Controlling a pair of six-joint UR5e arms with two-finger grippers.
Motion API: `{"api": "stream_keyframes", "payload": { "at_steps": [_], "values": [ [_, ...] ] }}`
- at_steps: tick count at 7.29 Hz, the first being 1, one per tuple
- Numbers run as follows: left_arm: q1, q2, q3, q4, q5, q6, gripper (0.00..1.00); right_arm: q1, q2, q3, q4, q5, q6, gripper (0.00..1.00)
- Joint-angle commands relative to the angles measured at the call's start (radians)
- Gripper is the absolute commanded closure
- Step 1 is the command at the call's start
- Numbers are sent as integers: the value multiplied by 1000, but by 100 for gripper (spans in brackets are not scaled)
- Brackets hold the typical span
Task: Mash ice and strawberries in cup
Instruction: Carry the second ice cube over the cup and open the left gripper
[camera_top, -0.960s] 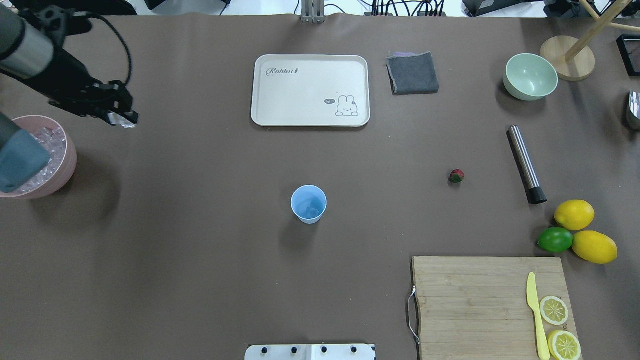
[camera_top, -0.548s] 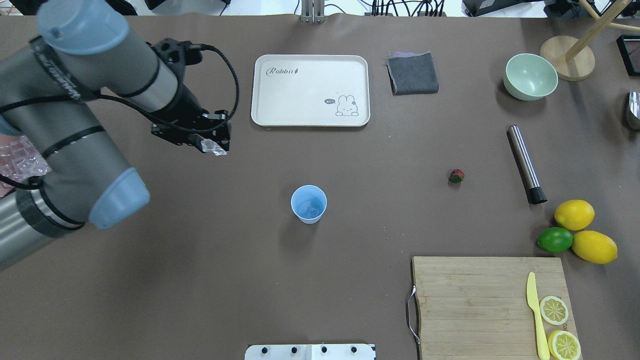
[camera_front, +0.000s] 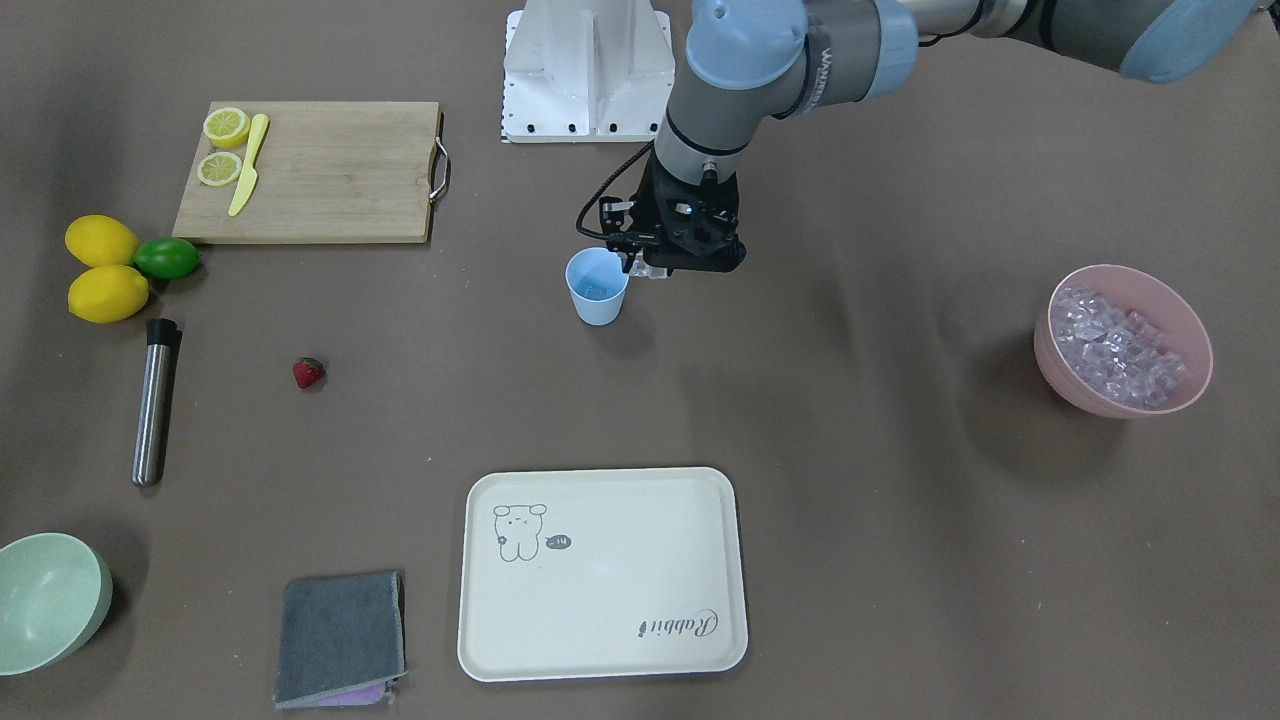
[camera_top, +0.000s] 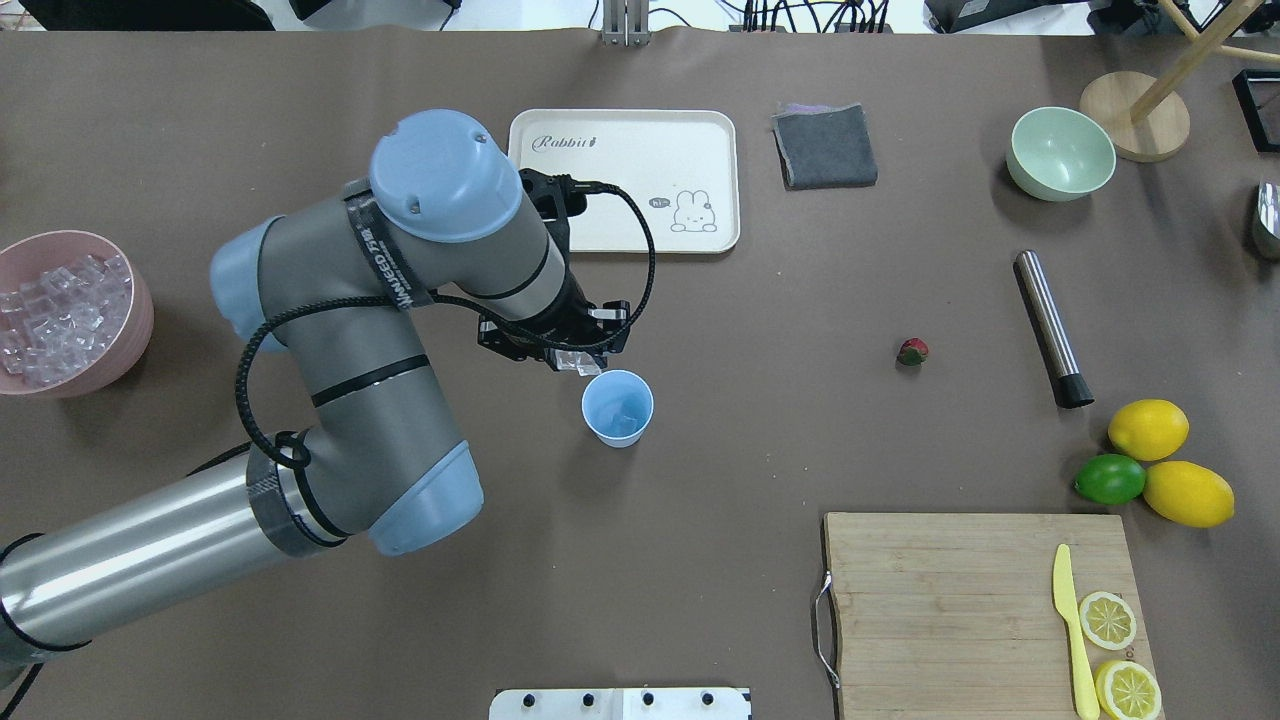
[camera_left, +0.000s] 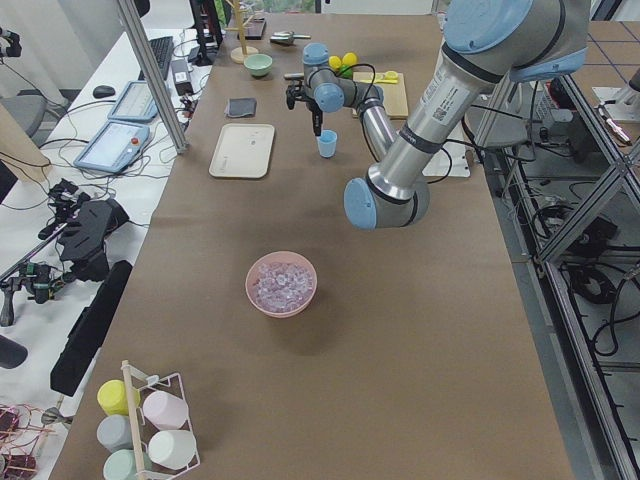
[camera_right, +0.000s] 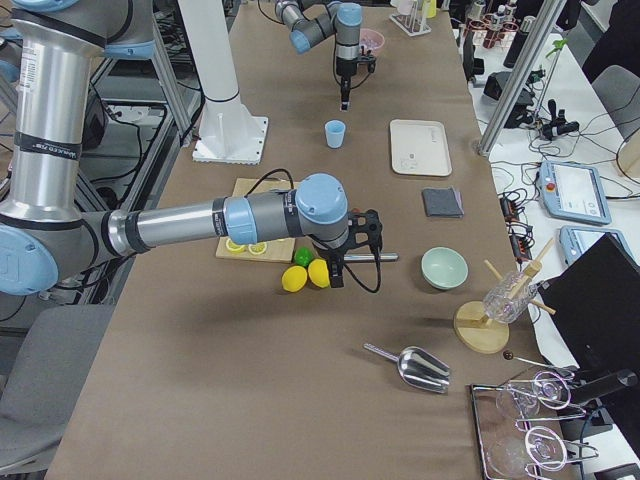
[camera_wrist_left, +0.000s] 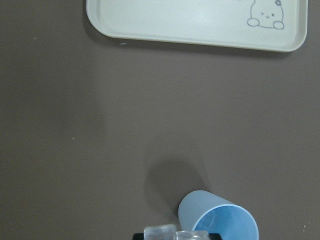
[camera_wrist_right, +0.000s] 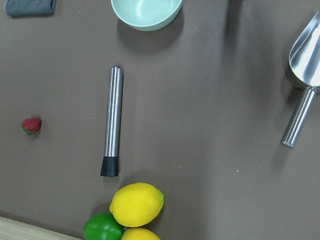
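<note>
The light blue cup (camera_top: 618, 408) stands upright mid-table, with some ice inside; it also shows in the front view (camera_front: 597, 287) and the left wrist view (camera_wrist_left: 220, 222). My left gripper (camera_top: 578, 362) is shut on an ice cube (camera_wrist_left: 161, 232) and hangs just beside the cup's rim, on its far left side. More ice (camera_top: 55, 315) fills the pink bowl (camera_top: 138, 330) at the left edge. The strawberry (camera_top: 912, 351) lies on the table to the cup's right. My right gripper (camera_right: 337, 280) shows only in the exterior right view, near the lemons; I cannot tell its state.
A steel muddler (camera_top: 1047, 325) lies right of the strawberry. Two lemons (camera_top: 1148, 429) and a lime (camera_top: 1110, 480) sit near a cutting board (camera_top: 940, 600) with a knife and lemon slices. A tray (camera_top: 700, 140), grey cloth (camera_top: 825, 146) and green bowl (camera_top: 1060, 153) are at the back.
My left arm has swung right from the pink bowl to the cup's rim, carrying the ice cube. Nothing else has moved.
</note>
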Motion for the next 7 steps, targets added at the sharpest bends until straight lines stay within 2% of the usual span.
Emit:
{"api": "stream_keyframes", "payload": {
  "at_steps": [1,2,3,4,5,7],
  "values": [
    [28,-16,39,-37,23,-5,100,0,0,0,0,0,0,0],
    [40,-16,39,-37,23,-8,100,0,0,0,0,0,-2,0],
    [45,-16,41,-38,23,-31,90,0,-1,0,0,0,-2,0],
    [63,-16,46,-45,54,-31,25,0,-2,0,0,0,-2,0],
    [75,-14,43,-55,76,-31,4,0,0,0,0,0,-2,0],
    [68,-11,15,-52,75,-32,3,-18,17,2,0,-1,3,0]
  ]
}}
